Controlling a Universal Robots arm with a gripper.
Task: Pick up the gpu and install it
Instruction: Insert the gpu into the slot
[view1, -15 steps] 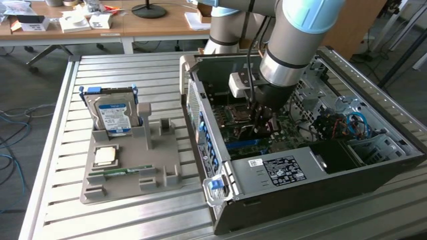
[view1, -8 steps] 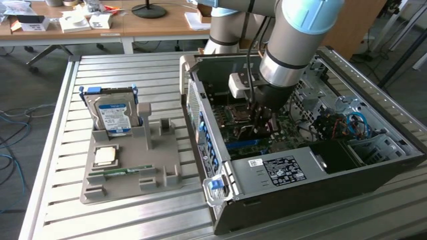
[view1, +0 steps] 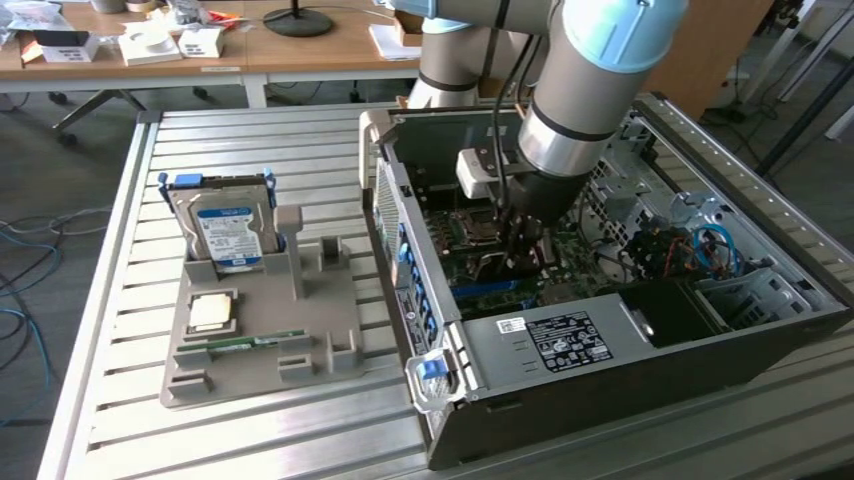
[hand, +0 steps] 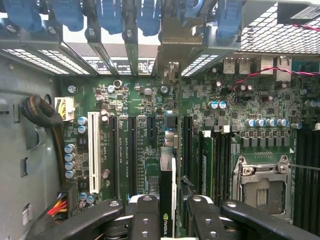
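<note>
One black two-finger gripper (hand: 171, 215), jaws part-closed, clamped the thin flat black gpu (hand: 166, 175) card edge-on inside the open dark metal PC case (view1: 627, 390), over the green motherboard (hand: 150, 105) w/ long slots.

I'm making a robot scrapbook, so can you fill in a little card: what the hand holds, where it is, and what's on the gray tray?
hand: closed on the gpu
gpu: black card, edge-on between the fingers, over the motherboard slots
where: inside the open computer case
gray tray: hard drive standing, square chip, green RAM stick
plugged in: cannot tell
</note>
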